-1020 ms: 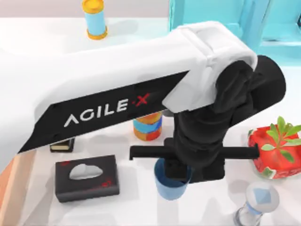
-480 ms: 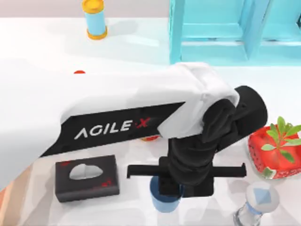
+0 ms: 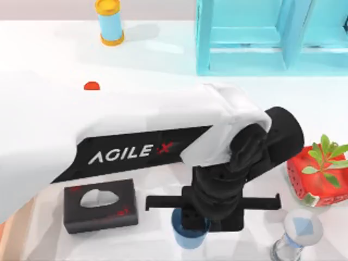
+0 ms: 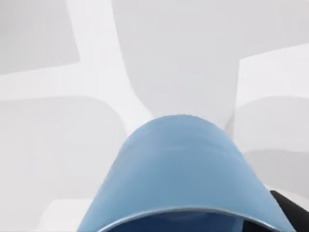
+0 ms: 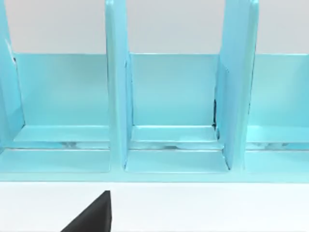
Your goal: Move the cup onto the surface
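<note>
The left tool (image 3: 191,224) is hanging directly over the blue cup (image 3: 190,235) at the lower centre of the top view, pinching it at the rim. The cup's axis is standing upright, with the glossy white worktop (image 3: 49,60) lying straight beneath it, right of the black tissue box (image 3: 100,205).
</note>
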Robot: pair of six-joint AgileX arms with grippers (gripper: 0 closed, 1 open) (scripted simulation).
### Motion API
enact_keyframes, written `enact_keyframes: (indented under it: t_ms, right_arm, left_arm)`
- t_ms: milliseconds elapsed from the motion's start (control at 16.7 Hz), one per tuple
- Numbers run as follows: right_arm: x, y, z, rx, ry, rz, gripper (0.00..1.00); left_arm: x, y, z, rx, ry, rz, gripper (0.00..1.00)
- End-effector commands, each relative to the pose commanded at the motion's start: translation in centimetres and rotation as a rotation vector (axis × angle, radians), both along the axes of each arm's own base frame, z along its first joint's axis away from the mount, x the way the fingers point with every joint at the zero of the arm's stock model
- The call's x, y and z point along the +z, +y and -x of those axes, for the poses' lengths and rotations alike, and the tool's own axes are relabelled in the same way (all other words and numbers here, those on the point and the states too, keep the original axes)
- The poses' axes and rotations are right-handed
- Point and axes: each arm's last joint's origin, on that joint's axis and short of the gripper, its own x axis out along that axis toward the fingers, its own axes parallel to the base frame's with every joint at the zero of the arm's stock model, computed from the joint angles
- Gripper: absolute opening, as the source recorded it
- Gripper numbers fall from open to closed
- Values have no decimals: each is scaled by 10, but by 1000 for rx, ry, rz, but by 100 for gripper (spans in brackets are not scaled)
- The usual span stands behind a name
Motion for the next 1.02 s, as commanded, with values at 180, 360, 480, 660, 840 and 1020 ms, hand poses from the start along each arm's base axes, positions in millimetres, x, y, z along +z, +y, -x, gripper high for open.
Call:
enact_keyframes:
  t_ms: [180, 360, 480, 660, 840, 1020]
  right_arm:
    - [0, 0, 0, 0, 0, 0, 100]
    - [0, 0, 0, 0, 0, 0, 100]
    - [0, 0, 0, 0, 0, 0, 100]
    - [0, 0, 0, 0, 0, 0, 100]
    - [0, 0, 0, 0, 0, 0, 100]
    - [0, 0, 0, 0, 0, 0, 100]
  left_arm:
    - [0, 0, 0, 0, 0, 0, 38]
    - [0, 0, 0, 0, 0, 0, 60]
    - [0, 0, 0, 0, 0, 0, 75]
    - [0, 0, 0, 0, 0, 0, 98]
    - [0, 0, 0, 0, 0, 0, 100]
    - [0, 0, 0, 0, 0, 0, 100]
